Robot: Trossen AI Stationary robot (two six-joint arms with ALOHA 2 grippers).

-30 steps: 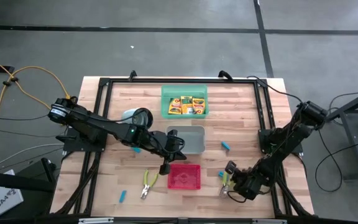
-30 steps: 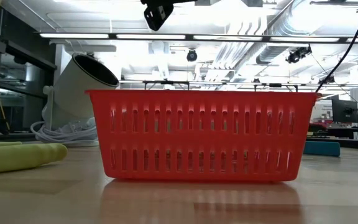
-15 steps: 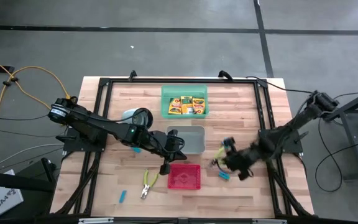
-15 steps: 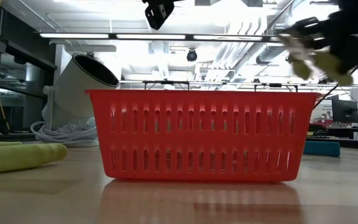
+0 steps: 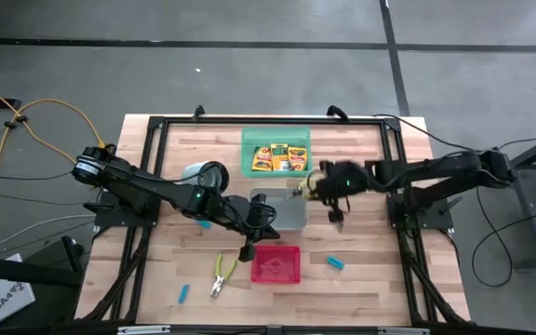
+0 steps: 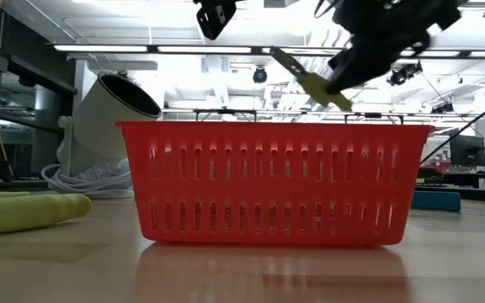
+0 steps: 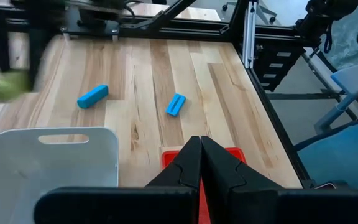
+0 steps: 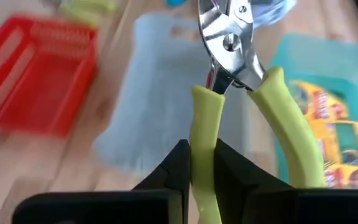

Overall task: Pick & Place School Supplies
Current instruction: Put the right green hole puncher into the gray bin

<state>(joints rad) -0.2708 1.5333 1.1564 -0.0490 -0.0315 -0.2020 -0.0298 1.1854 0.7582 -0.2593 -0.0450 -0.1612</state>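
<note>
Pliers point(image 8: 229, 43) above grey tray point(image 5: 287, 216)

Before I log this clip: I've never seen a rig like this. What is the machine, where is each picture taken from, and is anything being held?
Two dark robot arms work at a wooden table. One picture looks straight down, one looks level across the tabletop, and one comes from each wrist. On the table are a green tray with crayon boxes, a grey tray, a red tray, blue pieces and loose pliers. The right gripper holds pliers by one yellow-green handle above the grey tray's edge. The left gripper, shut and empty, hangs by the red tray.
</note>
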